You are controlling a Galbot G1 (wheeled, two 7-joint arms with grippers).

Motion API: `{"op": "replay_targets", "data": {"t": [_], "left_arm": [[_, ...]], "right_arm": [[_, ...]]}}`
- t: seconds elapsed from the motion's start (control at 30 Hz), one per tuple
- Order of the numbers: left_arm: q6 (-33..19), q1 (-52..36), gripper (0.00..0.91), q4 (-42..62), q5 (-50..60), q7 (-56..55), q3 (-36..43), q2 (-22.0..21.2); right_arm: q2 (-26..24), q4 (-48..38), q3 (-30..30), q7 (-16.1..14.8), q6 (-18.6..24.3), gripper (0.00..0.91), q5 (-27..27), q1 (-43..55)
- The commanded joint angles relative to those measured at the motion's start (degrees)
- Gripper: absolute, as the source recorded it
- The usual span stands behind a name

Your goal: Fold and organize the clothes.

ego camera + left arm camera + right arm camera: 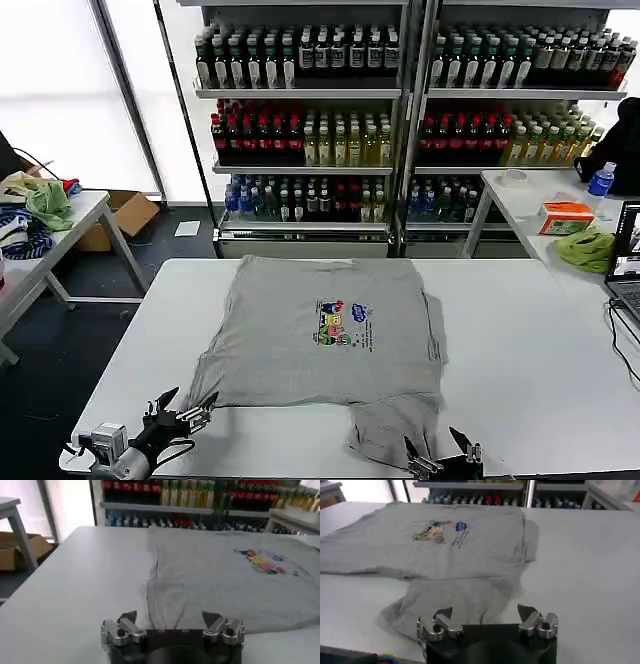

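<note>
A light grey short-sleeved shirt (320,340) with a small multicoloured chest print (342,324) lies spread on the white table (540,340). One sleeve (392,430) is folded in toward the near edge. My left gripper (182,412) stands open at the near left, at the shirt's left sleeve (167,597). My right gripper (438,452) is open at the near edge, right at the folded sleeve (450,602). The shirt's edge is between each pair of fingers, not yet gripped. In the wrist views the left gripper (170,618) and the right gripper (485,612) face the cloth.
Shelves of bottles (400,110) stand behind the table. A side table (60,235) at the left holds lime-green and striped cloths. Another table (560,200) at the right carries a green cloth (588,248), an orange box, a bottle and a laptop (628,262).
</note>
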Motion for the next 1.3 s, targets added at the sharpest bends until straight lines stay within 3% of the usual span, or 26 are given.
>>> {"op": "replay_targets", "data": {"t": [0.03,0.07,0.1,0.13,0.17,0.2,0.27,0.33,0.87,1.17,1.3], "left_arm": [[0.25,-1.61,0.907,4.09,-1.19,0.44,0.43,1.06],[0.19,-1.53,0.907,4.23,-1.17,0.46,0.49,1.04],[0.03,-1.40,0.836,4.38,-1.17,0.45,0.51,0.89],[-0.10,-1.38,0.584,4.37,-1.19,0.52,0.50,0.88],[-0.20,-0.96,0.453,4.07,-1.15,0.70,0.53,0.79],[-0.23,-0.77,0.232,3.87,-1.13,0.81,0.63,0.72],[-0.44,-0.20,0.050,2.98,-1.12,1.13,0.96,0.53],[-0.43,-0.02,0.000,2.13,-0.93,0.86,1.52,-0.01],[-0.97,-0.02,0.010,1.11,0.19,1.49,3.34,-1.12],[-2.82,-0.28,0.010,-0.54,-0.92,0.48,2.50,-1.68],[-2.44,1.38,0.010,-4.41,-1.16,-0.87,1.70,-2.24]], "right_arm": [[0.54,-0.19,-1.51,0.46,-1.61,0.000,0.54,-0.02],[0.59,-0.33,-1.57,0.35,-1.58,0.000,0.56,0.02],[0.59,-0.41,-1.67,0.29,-1.55,0.000,0.56,0.00],[0.59,-0.42,-1.71,0.33,-1.50,0.000,0.52,-0.03],[0.56,-0.44,-1.74,0.33,-1.48,0.000,0.51,-0.04],[0.56,-0.47,-1.74,0.30,-1.47,0.000,0.51,-0.02],[0.56,-0.45,-1.75,0.31,-1.38,0.000,0.52,0.13],[0.52,-0.43,-1.78,0.20,-1.37,0.000,0.55,0.15],[0.41,-0.94,-1.85,-0.01,0.02,0.000,2.62,0.41],[-0.68,-0.48,0.04,-2.13,6.21,0.000,2.90,0.30],[-1.79,2.33,1.71,-2.32,7.10,0.000,4.90,-1.22]]}}
